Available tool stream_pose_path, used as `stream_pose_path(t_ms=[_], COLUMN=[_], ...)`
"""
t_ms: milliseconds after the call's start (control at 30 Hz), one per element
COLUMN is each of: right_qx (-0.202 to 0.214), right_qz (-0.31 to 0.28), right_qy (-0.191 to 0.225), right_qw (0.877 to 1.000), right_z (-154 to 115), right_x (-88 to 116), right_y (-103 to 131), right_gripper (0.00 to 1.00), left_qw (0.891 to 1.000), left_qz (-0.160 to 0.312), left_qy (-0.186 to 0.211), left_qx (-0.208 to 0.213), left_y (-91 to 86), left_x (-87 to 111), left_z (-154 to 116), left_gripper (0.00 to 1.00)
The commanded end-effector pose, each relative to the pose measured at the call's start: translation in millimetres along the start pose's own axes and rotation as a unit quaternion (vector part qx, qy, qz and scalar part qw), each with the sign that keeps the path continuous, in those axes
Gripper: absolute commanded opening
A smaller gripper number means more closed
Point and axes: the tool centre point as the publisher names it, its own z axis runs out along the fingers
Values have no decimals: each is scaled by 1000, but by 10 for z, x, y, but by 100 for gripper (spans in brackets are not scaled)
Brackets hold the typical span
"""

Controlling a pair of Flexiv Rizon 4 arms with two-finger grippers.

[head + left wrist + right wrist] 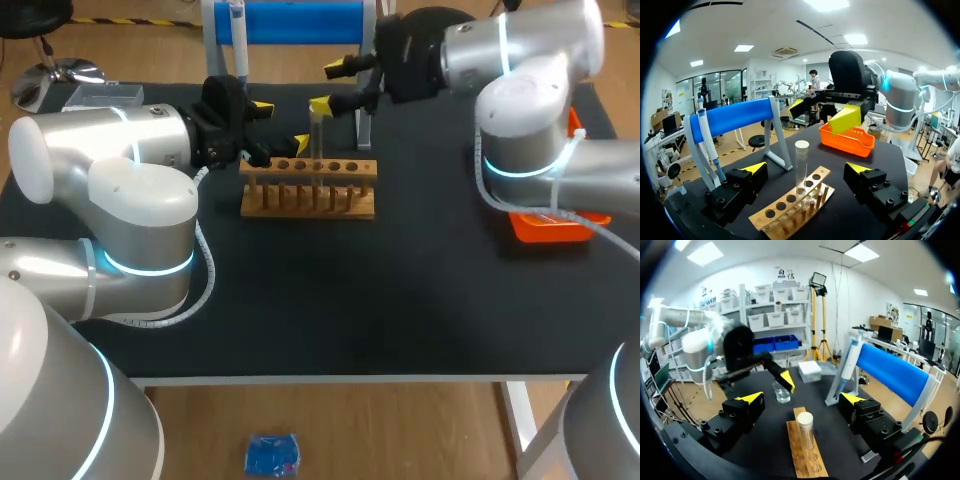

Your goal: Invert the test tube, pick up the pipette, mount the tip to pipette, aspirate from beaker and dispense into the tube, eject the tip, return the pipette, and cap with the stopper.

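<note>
Where the black table [400, 300] meets the left arm, left gripper [281, 126]: released, fingers spread wide, grasping nothing, hovering at the left end of the wooden rack [308, 187]. Beaker [781, 392]: small, clear, standing on the table just past that end of the rack, near the left gripper. Pipette [237, 40]: hanging upright on the blue-barred stand [300, 22] at the table's far edge. Test tube [317, 145]: clear, pale round top, upright in a hole near the rack's middle; in each wrist view it stands ahead of and between that gripper's spread fingers, touched by neither. Right gripper [328, 87]: released, empty, above and just behind the tube, one yellow tip near its top. Orange tray [545, 228]: table's right side, partly hidden by the right arm.
</note>
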Motion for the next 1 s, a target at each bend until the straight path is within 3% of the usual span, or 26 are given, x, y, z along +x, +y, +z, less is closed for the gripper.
stream_pose_path(t_ms=[33, 567, 600, 633, 667, 1000], right_qx=[-24, -99, -104, -107, -111, -118], right_qz=[-4, -16, -14, -15, -15, -18], right_qy=[21, 104, 113, 117, 122, 136], right_qw=[999, 989, 988, 987, 986, 983], right_z=[-161, -179, -179, -178, -175, -136], right_x=[33, 150, 160, 167, 174, 200], right_y=[50, 142, 146, 150, 152, 159], right_gripper=[100, 100, 88, 47, 0, 0], left_qw=[1000, 1000, 1000, 1000, 1000, 1000], left_qz=[0, 0, 0, 0, 0, 0], left_qy=[0, 0, 0, 0, 0, 0], left_qx=[2, 2, 2, 2, 2, 2], left_y=[8, 8, 8, 8, 8, 8], left_x=[5, 5, 5, 5, 5, 5], left_z=[9, 9, 9, 9, 9, 9], left_gripper=[100, 100, 100, 100, 100, 100])
